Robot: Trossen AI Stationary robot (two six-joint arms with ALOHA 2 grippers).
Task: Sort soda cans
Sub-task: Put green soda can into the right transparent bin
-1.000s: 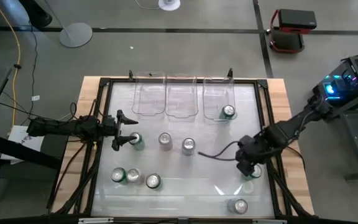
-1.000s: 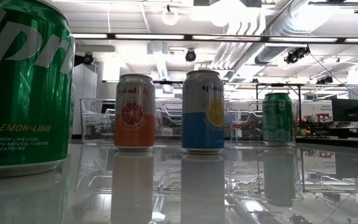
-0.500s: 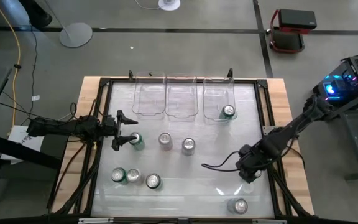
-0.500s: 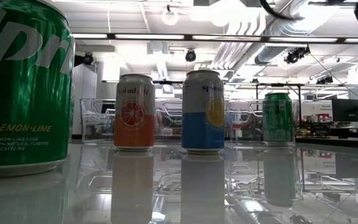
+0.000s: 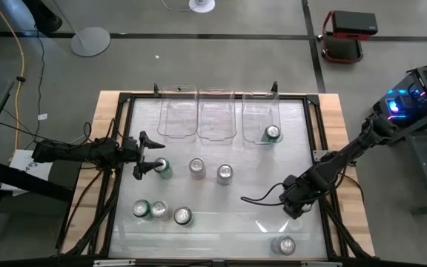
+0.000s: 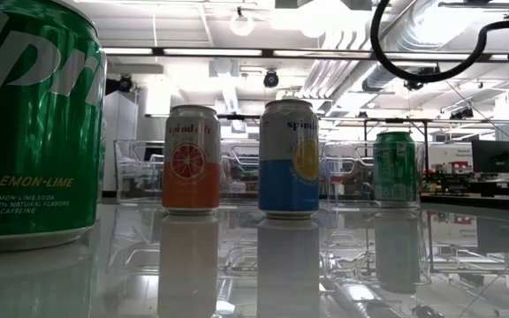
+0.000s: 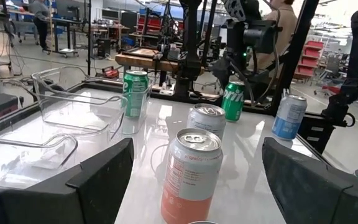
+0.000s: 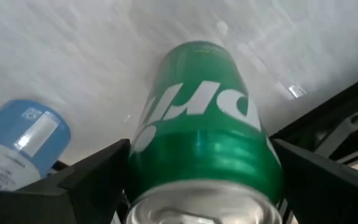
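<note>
Green soda can (image 8: 204,134) at the high view's lower right sits between the right gripper's (image 8: 204,186) wide-open fingers, unheld; an off-centre closure could topple it.

Green can (image 6: 29,124) cut by low view's left edge; right gripper (image 5: 293,202) hides the can beneath, apparently unclamped.

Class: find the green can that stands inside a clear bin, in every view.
High view: green can in the right-hand clear bin, far side of the table.
Low view: right of centre.
Left wrist view: left of centre.
Right wrist view: not in it.
Shared landmark: that bin around it.
</note>
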